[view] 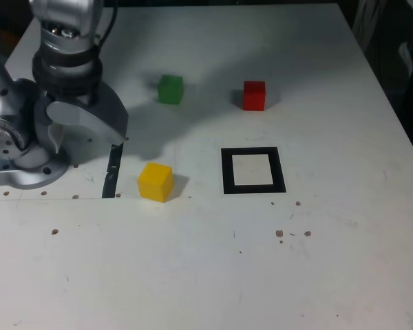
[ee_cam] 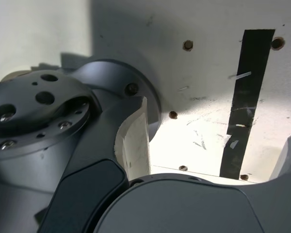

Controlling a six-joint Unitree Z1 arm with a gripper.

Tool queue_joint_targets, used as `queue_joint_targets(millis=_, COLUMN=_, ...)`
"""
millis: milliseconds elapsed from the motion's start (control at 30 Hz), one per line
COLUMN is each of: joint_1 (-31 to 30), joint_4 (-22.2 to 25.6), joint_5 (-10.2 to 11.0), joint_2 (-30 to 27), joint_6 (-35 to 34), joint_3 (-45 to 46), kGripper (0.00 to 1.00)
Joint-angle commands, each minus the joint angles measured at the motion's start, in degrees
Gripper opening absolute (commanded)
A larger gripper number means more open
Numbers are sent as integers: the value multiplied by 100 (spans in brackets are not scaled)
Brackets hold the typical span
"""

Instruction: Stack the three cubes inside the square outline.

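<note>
arm [view: 62,41] cropped at top, cubes perhaps unseen from wrist

Even, fairly bright light falls on the white worktop [view: 213,275] in the exterior view; the silver-grey robot arm [view: 65,62] throws a broad soft shadow toward the exterior view's right. The picture is slightly soft. In the wrist view, near parts blur, one half shaded.

We see a white table [view: 344,275], scuffed and dotted with small holes, carrying three cubes set well apart: a green cube [view: 170,89] and a red cube [view: 254,95] farther back, a yellow cube [view: 155,181] nearer. The square outline [view: 253,170] lies flat at the yellow cube's right in the exterior view, its white centre bare. A narrow black strip [view: 113,172] lies just left of the yellow cube, beside the arm's base [view: 20,165], which stands on the table.
</note>
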Motion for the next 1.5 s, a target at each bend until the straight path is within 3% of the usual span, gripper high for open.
queue_joint_targets(millis=0, joint_1=9, joint_4=68, joint_5=8, joint_2=24, joint_6=-10, joint_3=-8, kGripper=99)
queue_joint_targets(millis=500, joint_1=152, joint_4=14, joint_5=49, joint_2=-250, joint_6=14, joint_3=-94, kGripper=99)
queue_joint_targets(millis=700, joint_1=699, joint_4=515, joint_5=131, joint_2=-244, joint_6=491, joint_3=-840, kGripper=99)
queue_joint_targets(millis=867, joint_1=860, joint_4=890, joint_5=86, joint_2=289, joint_6=1134, joint_3=-2032, kGripper=97)
queue_joint_targets(millis=1133, joint_1=1054, joint_4=1215, joint_5=301, joint_2=1181, joint_6=1902, joint_3=-4052, kGripper=95)
queue_joint_targets(millis=1467, joint_1=1759, joint_4=1486, joint_5=423, joint_2=2425, joint_6=2656, joint_3=-5630, kGripper=93)
